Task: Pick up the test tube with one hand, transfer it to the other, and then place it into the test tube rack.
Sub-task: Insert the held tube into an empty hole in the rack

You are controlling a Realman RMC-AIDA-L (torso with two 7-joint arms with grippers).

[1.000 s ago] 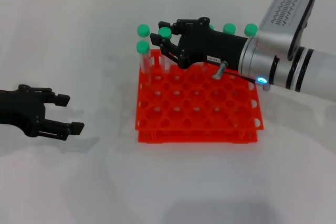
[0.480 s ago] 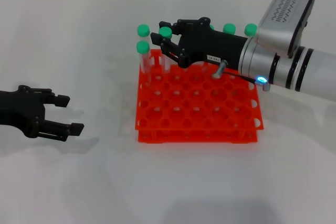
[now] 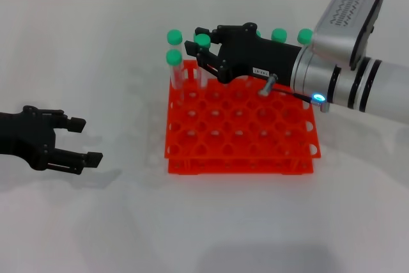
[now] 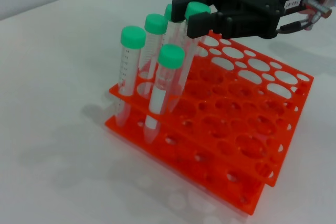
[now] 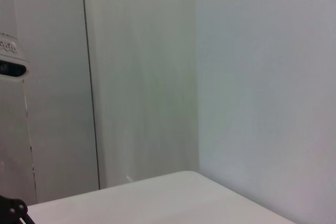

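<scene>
Reaching over the far edge of the test tube rack (image 3: 239,129), the right gripper (image 3: 203,48) has its jaws clamped on the test tube (image 3: 202,52), which stands in a hole in the second row from the back. The left gripper (image 3: 80,140) hovers near the worktop's (image 3: 96,222) left edge, jaws apart.

The head camera is looking forward and down over the test tube rack (image 3: 241,126). The left wrist camera is viewing the same rack (image 4: 226,124) closely from the side. The right wrist camera is facing a wall (image 5: 252,77).
</scene>
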